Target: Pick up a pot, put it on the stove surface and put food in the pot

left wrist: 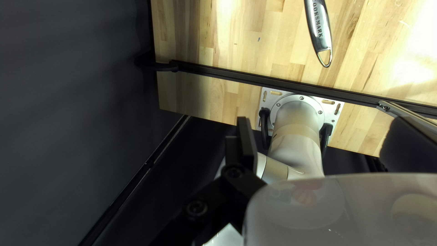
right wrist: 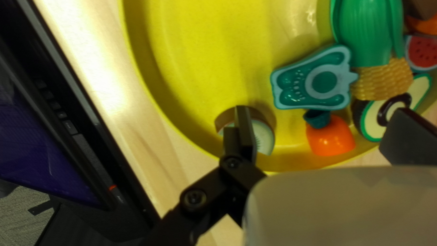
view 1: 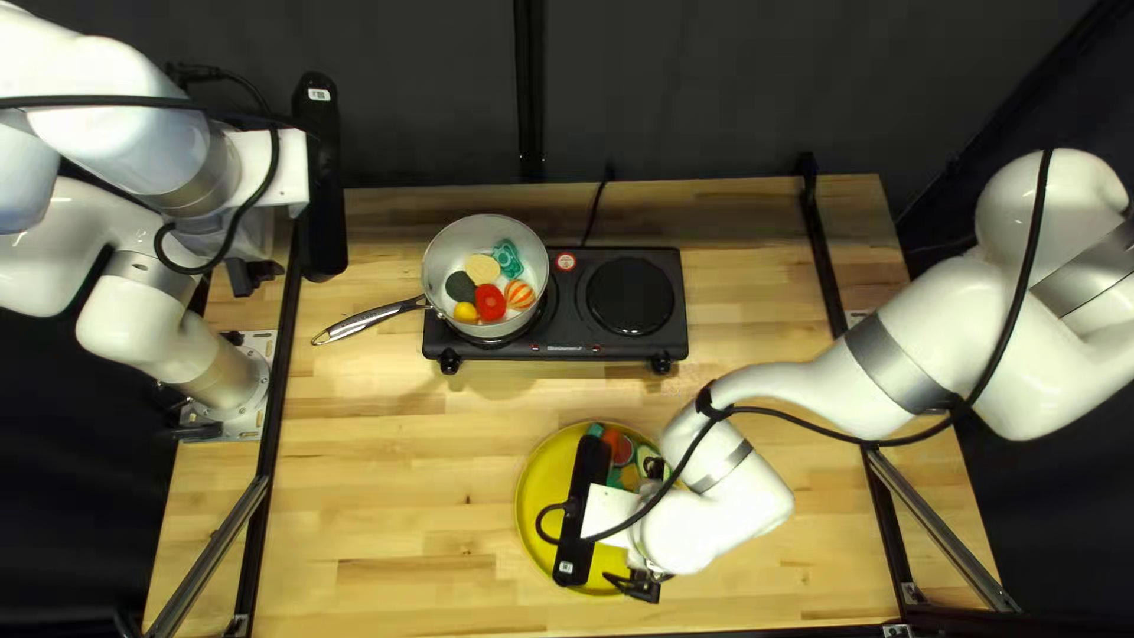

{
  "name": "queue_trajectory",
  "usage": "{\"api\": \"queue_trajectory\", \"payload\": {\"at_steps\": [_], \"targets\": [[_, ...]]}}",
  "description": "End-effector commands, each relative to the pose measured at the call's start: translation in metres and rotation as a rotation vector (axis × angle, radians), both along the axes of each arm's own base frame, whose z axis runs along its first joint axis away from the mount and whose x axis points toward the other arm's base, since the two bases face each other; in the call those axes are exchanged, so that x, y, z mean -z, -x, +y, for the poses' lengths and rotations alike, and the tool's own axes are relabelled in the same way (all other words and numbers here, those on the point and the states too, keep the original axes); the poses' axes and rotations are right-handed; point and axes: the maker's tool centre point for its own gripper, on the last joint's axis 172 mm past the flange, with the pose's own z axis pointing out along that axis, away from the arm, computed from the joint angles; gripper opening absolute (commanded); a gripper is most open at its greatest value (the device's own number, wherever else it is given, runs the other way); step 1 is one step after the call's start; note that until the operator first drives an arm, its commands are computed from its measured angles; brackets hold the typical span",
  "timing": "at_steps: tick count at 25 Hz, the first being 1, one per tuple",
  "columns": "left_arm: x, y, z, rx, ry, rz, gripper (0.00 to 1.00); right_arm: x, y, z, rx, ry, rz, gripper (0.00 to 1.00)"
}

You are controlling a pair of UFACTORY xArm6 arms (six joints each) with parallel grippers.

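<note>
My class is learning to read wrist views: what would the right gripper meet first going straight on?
Likely the round pale slice on the yellow plate; one finger seems headed there. The orange toy lies between the open fingers and, depth being unclear, might come first.

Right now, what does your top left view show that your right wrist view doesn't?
Only the top left view shows the saucepan of toy food on the two-burner hot plate, and my left arm.
Only the right wrist view shows the monitor and the round toy piece beside one finger of my pincer.
Both show the yellow dish, toy avocado half and right pincer.
</note>
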Motion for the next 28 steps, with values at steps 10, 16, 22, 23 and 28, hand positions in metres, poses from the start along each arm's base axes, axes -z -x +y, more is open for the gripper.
{"api": "queue_trajectory", "payload": {"at_steps": [10, 16, 22, 23, 28], "targets": [[0.000, 0.000, 0.000, 0.000, 0.000, 0.000, 1.00, 0.001, 0.003, -0.010, 0.148, 0.065, -0.007, 1.00], [0.000, 0.000, 0.000, 0.000, 0.000, 0.000, 1.00, 0.011, 0.016, -0.018, 0.184, 0.055, -0.021, 1.00], [0.000, 0.000, 0.000, 0.000, 0.000, 0.000, 1.00, 0.017, 0.015, -0.019, 0.202, 0.037, -0.038, 1.00], [0.000, 0.000, 0.000, 0.000, 0.000, 0.000, 1.00, 0.017, 0.014, -0.019, 0.203, 0.036, -0.039, 1.00], [0.000, 0.000, 0.000, 0.000, 0.000, 0.000, 1.00, 0.029, 0.002, -0.021, 0.204, 0.016, -0.046, 1.00]]}}
